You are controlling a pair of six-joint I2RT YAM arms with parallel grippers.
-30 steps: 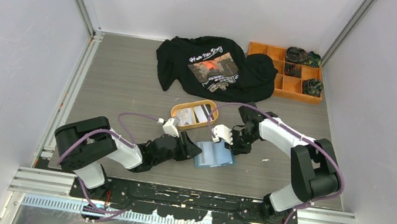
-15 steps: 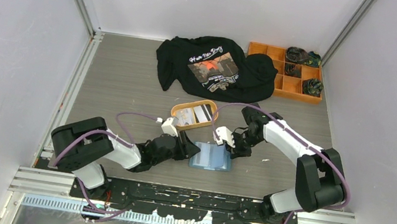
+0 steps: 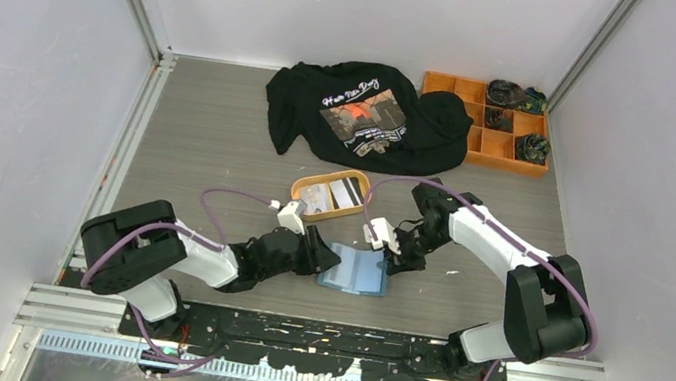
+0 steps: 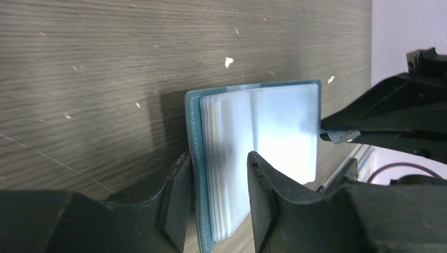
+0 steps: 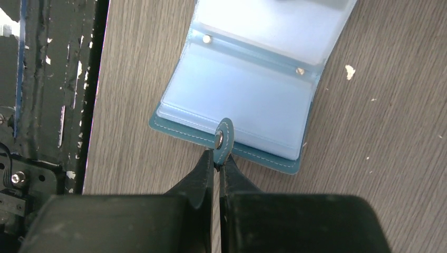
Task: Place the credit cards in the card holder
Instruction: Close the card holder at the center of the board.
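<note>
The teal-blue card holder [image 3: 357,271] lies open on the table between my two grippers, its pale clear pockets facing up [image 5: 248,100]. My left gripper [image 3: 325,257] is part open at its left edge. In the left wrist view the teal cover [image 4: 193,158] and the stack of clear pockets sit between the fingers [image 4: 263,195], around the left gripper [image 4: 219,157]. My right gripper [image 5: 217,154] is shut on the holder's snap tab [image 5: 224,134] at its right edge, and shows in the top view as the right gripper [image 3: 388,250]. Several credit cards [image 3: 342,192], light and dark, lie in the orange oval tray [image 3: 305,186] just behind.
A black printed T-shirt [image 3: 366,114] is spread at the back of the table. An orange compartment box [image 3: 482,146] with dark items stands at the back right. The arms' base rail [image 3: 313,333] runs along the near edge.
The right gripper has shut on the snap tab. The card holder has come down from a tilted, raised pose to lie flatter and has shifted slightly left and nearer.
</note>
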